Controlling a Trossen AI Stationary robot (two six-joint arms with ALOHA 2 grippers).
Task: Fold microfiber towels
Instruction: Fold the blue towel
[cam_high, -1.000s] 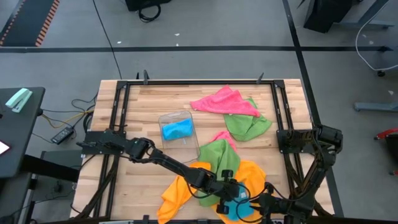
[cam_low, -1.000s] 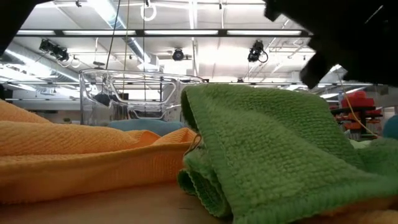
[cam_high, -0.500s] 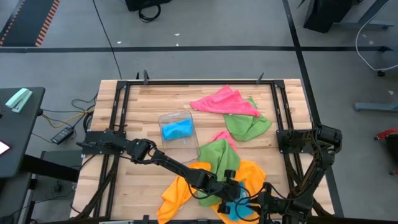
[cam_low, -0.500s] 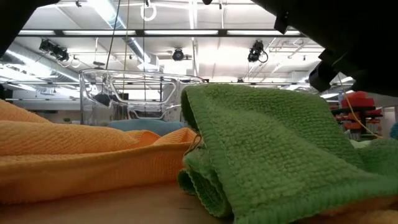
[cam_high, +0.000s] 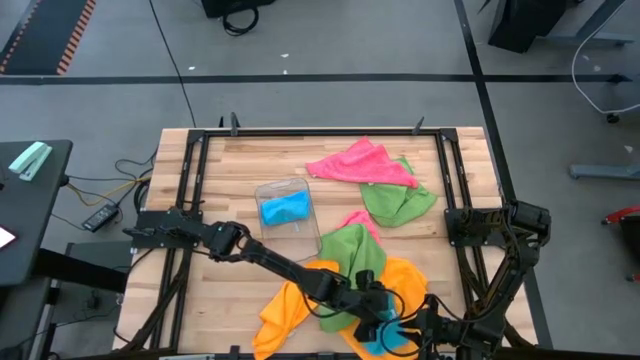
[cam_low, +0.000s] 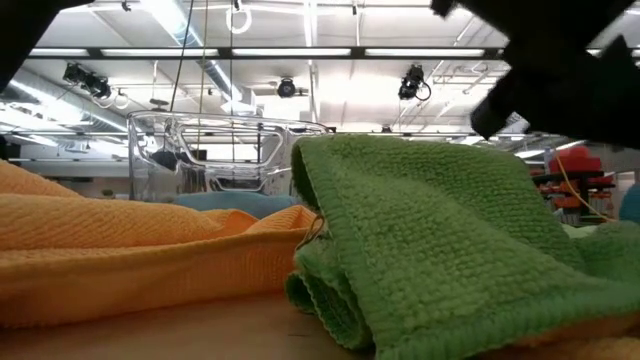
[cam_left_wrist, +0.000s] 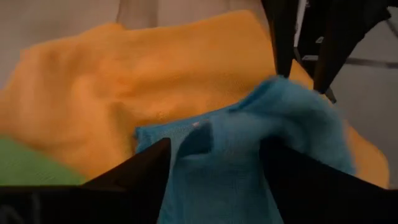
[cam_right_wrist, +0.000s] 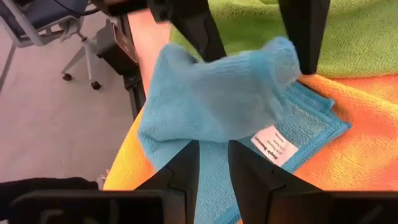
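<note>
From above, the left pincer (cam_high: 372, 322) and the right pincer (cam_high: 418, 330) meet over a blue towel (cam_high: 385, 338) on the orange towel (cam_high: 290, 305) at the near edge of the wooden surface (cam_high: 230, 190). A pink towel (cam_high: 358, 163) and a clear tray (cam_high: 288, 208) lie farther back.

Down low, a green towel (cam_low: 440, 240) fills the front.

At the left wrist, the fingers stand apart around the blue towel.

At the right wrist, the fingers stand a little apart over that blue towel.
</note>
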